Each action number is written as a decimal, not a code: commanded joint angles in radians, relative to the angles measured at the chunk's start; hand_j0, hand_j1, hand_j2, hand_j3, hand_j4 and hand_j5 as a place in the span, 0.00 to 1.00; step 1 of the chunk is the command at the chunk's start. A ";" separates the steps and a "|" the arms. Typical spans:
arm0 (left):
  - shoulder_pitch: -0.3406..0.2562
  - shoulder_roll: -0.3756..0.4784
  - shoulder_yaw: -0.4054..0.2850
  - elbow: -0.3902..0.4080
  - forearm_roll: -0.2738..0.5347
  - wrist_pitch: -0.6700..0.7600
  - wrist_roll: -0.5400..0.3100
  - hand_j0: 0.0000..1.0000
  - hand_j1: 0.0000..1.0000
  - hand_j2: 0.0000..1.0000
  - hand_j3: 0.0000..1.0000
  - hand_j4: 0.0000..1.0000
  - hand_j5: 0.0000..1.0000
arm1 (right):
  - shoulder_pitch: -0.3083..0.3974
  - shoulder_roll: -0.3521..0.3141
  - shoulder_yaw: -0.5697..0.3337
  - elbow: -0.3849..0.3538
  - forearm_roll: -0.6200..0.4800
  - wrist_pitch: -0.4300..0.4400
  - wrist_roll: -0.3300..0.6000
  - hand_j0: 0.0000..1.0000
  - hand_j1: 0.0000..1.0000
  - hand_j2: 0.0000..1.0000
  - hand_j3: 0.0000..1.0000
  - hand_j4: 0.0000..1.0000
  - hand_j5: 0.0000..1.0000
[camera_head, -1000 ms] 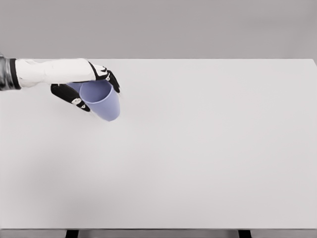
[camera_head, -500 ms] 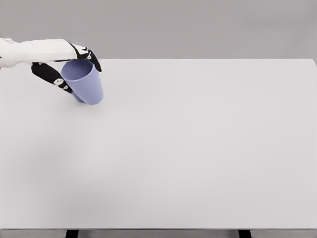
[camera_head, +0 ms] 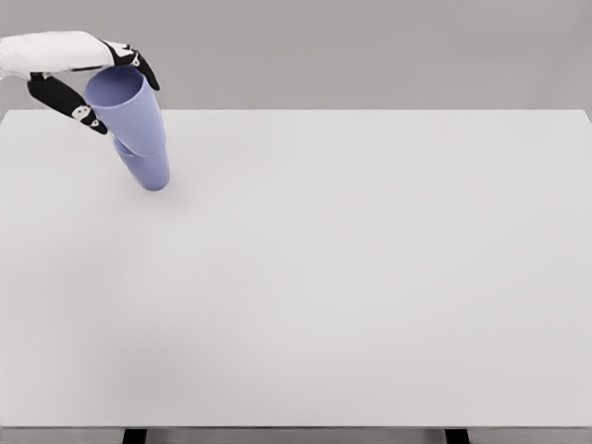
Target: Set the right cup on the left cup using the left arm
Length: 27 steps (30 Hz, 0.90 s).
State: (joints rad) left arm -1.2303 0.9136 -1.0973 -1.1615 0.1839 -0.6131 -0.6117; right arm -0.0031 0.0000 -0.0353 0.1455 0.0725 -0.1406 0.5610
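A broad, plain white bench (camera_head: 370, 277) fills nearly the whole head view, bare apart from what goes on at its far left corner. From the picture's left edge the white left arm (camera_head: 46, 51) reaches in, high over that corner, and ends in the black-and-white five-finger left hand (camera_head: 88, 79). The right arm does not show at all.

The hand is clamped around the rim end of a pale lavender-blue plastic cup (camera_head: 129, 109), black fingers (camera_head: 141, 65) lying over the far side of the rim and the thumb (camera_head: 69, 102) pressing the near-left side. This carried cup is upright but tilted, its mouth towards the hand at upper left and its base pointing down and to the right.

Directly under that base stands a second lavender-blue plastic cup (camera_head: 150, 168) on the bench, of which only the lower body shows. The carried cup's base meets or overlaps the lower cup's top; whether it is already inside the mouth or just above it cannot be told from this angle.

The relation that matters is the shared axis: both cups line up along one slanted line, hand uppermost, so the likely remaining move is a push down along that line, then opening the fingers.
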 commanded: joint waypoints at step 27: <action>-0.048 -0.137 -0.056 0.345 -0.015 0.002 0.001 0.53 0.53 0.53 0.53 0.53 0.53 | 0.002 0.000 0.000 0.000 0.003 -0.001 0.000 1.00 1.00 1.00 1.00 1.00 1.00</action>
State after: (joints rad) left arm -1.2763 0.7848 -1.1567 -0.8398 0.1662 -0.6137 -0.6114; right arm -0.0031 0.0000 -0.0353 0.1455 0.0727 -0.1406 0.5611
